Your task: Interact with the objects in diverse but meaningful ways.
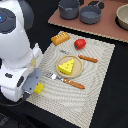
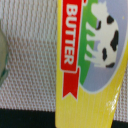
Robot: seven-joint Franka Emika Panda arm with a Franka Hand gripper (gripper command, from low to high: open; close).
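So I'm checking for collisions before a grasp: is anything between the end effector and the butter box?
Nothing visible does. The end effector is right at the butter box at the woven placemat's edge. The wrist view shows the box, the mat, the edge of another object at the left and the dark table along the bottom. The fork lies off to the side, not between them.

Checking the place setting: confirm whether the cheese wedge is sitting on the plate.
Yes, in the exterior view the yellow holed cheese wedge lies on the round tan plate in the middle of the woven placemat.
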